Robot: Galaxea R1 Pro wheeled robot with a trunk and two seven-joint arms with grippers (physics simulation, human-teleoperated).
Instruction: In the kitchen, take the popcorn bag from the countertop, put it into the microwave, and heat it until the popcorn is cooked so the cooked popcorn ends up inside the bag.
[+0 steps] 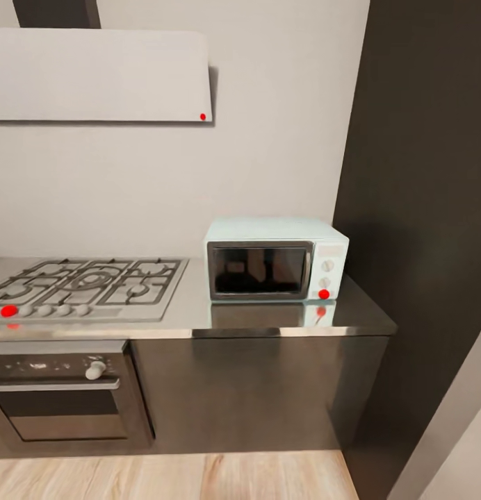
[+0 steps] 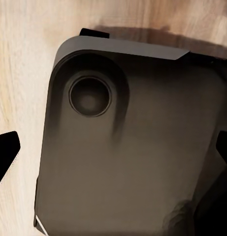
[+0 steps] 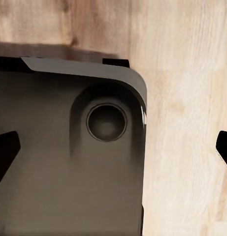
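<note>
The pale mint-blue microwave (image 1: 275, 260) stands on the right part of the grey countertop (image 1: 268, 316), its dark glass door shut and a red light at its lower right corner. The popcorn bag is out of view. In the left wrist view my left gripper (image 2: 113, 152) is open, its dark fingertips (image 2: 5, 152) far apart, hanging over my own dark base (image 2: 133, 162) and the wooden floor. My right gripper (image 3: 113, 150) is also open above the base (image 3: 59, 162), with nothing between its fingers.
A steel gas hob (image 1: 87, 281) lies left of the microwave, with a built-in oven (image 1: 60, 396) under it and a grey hood (image 1: 101, 73) above. A tall dark cabinet (image 1: 421, 208) closes the counter's right end. Wooden floor (image 1: 171, 476) runs in front.
</note>
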